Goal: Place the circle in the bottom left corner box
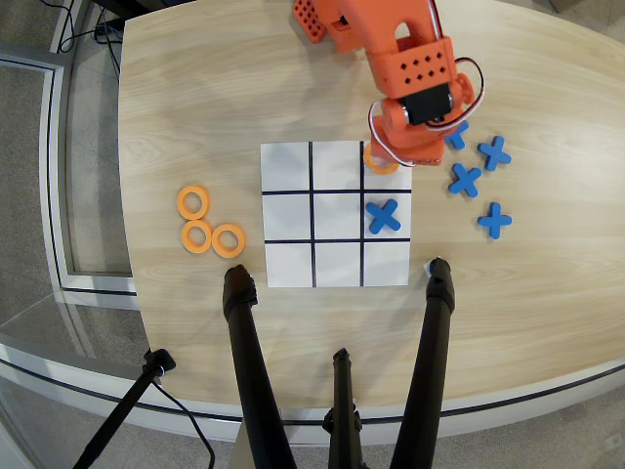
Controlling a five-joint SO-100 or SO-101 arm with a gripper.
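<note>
Reaching down from the frame's top edge, the orange arm (391, 49) ends over the paper grid (336, 215)'s upper right cell. One blue cross (384, 216) occupies the middle right cell. The circle (378, 161) sits in the upper right cell, directly beneath the gripper (402, 154); whether its jaws clamp it cannot be told.

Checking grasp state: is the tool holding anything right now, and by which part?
Cannot be told. The flat orange ring lies partly under the orange arm at the grid's top right cell in the overhead view; the tool itself is hidden.
</note>
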